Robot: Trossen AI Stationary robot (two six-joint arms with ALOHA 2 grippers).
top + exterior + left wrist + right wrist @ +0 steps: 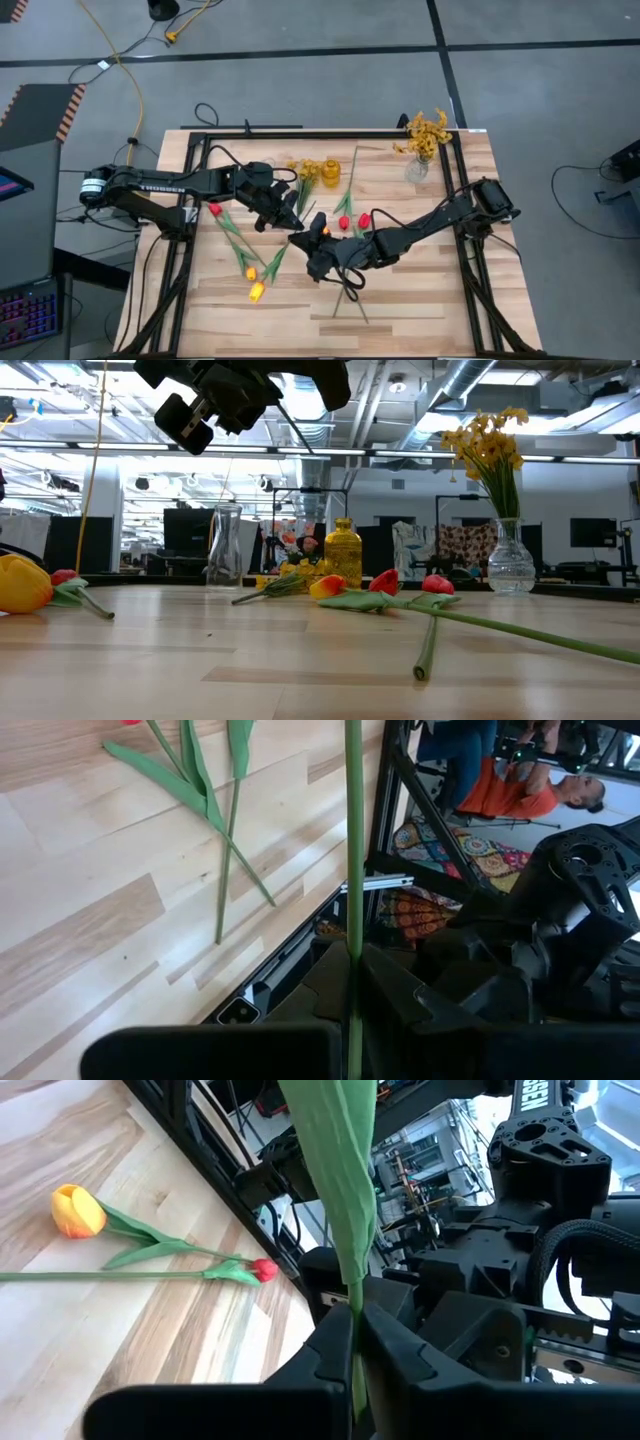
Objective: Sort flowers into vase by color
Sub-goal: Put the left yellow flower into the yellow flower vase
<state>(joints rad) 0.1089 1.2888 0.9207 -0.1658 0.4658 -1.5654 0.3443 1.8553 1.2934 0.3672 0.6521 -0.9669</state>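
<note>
Pale wooden boards make up the table [420, 300], which is ringed by a black frame and stands on a grey floor. Nearest the front edge, a yellow tulip [256, 291] is laid on the wood at the left, and its green stem is crossed by the stem of a red tulip [214, 209] lying farther back. A long bare green stem [520, 630] is stretched across the boards toward the front right. Over the middle of the table, both arms are met close together. The right gripper [355, 1342] is pinched tight on a thin stem with a long green leaf [335, 1170], as is seen in the right wrist view. The left gripper [353, 982] is also clenched on a thin green stem [353, 840], which is run straight up between its fingers. Just behind the two grippers, two red tulips [352, 221] and an orange-yellow one [328, 587] are laid side by side. Farther back, a small yellow vase [332, 171] is stood near the middle, with small mustard blossoms [306, 170] lying beside it. An empty clear vase [225, 545] is seen at the back in the low view. At the far right corner, a clear glass vase [417, 168] is filled with a yellow spray [428, 130].
</note>
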